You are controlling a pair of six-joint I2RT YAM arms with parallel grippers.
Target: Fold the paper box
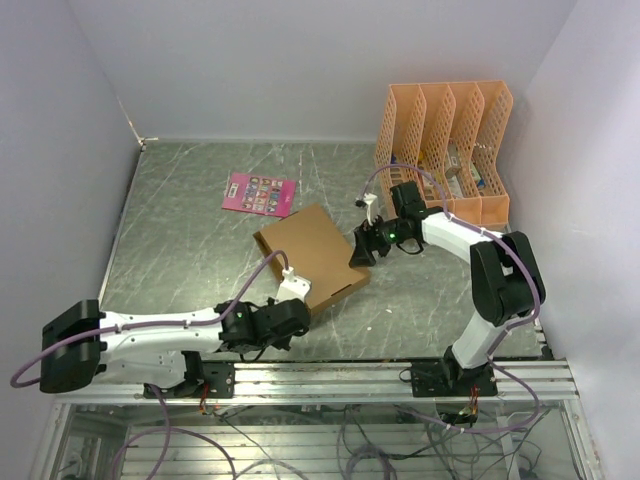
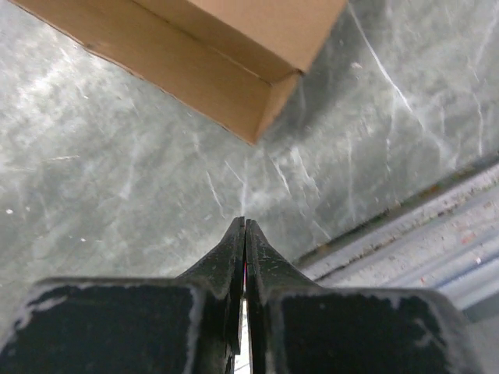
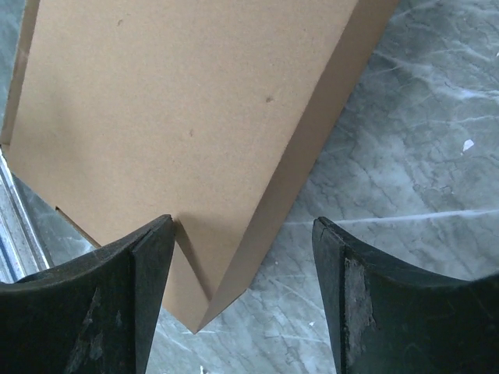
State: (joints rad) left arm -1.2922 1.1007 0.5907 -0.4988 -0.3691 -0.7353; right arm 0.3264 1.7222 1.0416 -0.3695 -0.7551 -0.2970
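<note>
The paper box (image 1: 312, 252) is a shallow brown cardboard box with its left side still open, lying flat on the marble table, turned at an angle. My left gripper (image 1: 297, 318) is shut and empty, just off the box's near corner (image 2: 257, 117); its closed tips (image 2: 245, 226) sit above the table short of that corner. My right gripper (image 1: 362, 248) is open at the box's right corner. In the right wrist view the box's corner (image 3: 203, 312) lies between my spread fingers (image 3: 152, 257), with the lid top (image 3: 179, 101) ahead.
An orange lattice file organizer (image 1: 445, 150) stands at the back right. A small pink printed card (image 1: 259, 194) lies behind the box. An aluminium rail (image 1: 400, 378) runs along the near table edge and shows in the left wrist view (image 2: 421, 234).
</note>
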